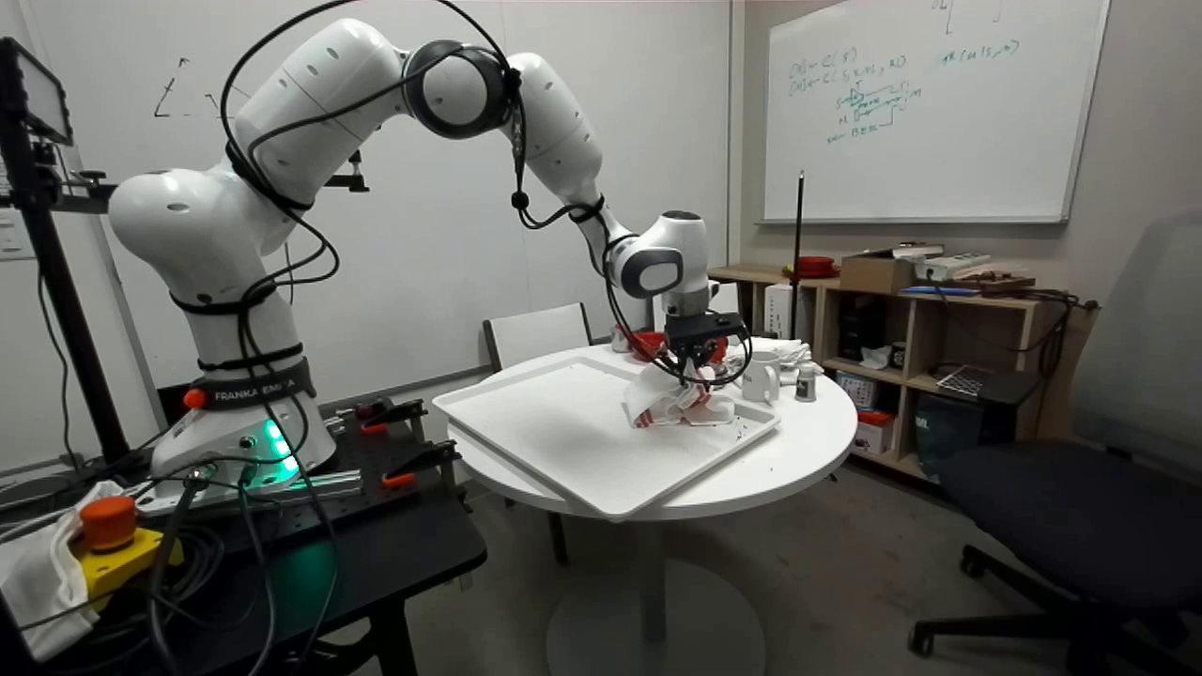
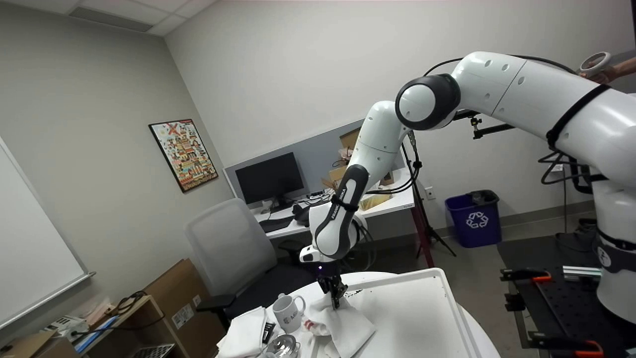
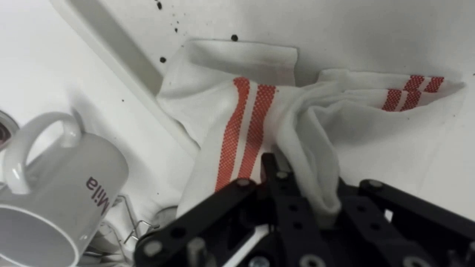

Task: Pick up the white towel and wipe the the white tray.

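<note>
The white towel point(image 3: 230, 122) with red stripes lies crumpled on the white tray point(image 1: 545, 413), against the rim at the mug side. My gripper point(image 3: 304, 174) is shut on the towel, and a fold of cloth bulges up between its fingers. The right fingertip is covered by that fold in the wrist view. In both exterior views the gripper point(image 2: 335, 301) points down onto the towel point(image 2: 348, 328), whose loose parts spread around it. Dark specks point(image 3: 162, 59) dot the tray's surface beside the cloth.
Just outside the rim stands a white mug point(image 3: 92, 163), with a small jar point(image 1: 806, 387) beside it. A red bowl point(image 1: 648, 345) sits behind the arm. Folded white cloth point(image 2: 243, 333) and a glass jar point(image 2: 284, 345) are also on the round table point(image 1: 808, 460).
</note>
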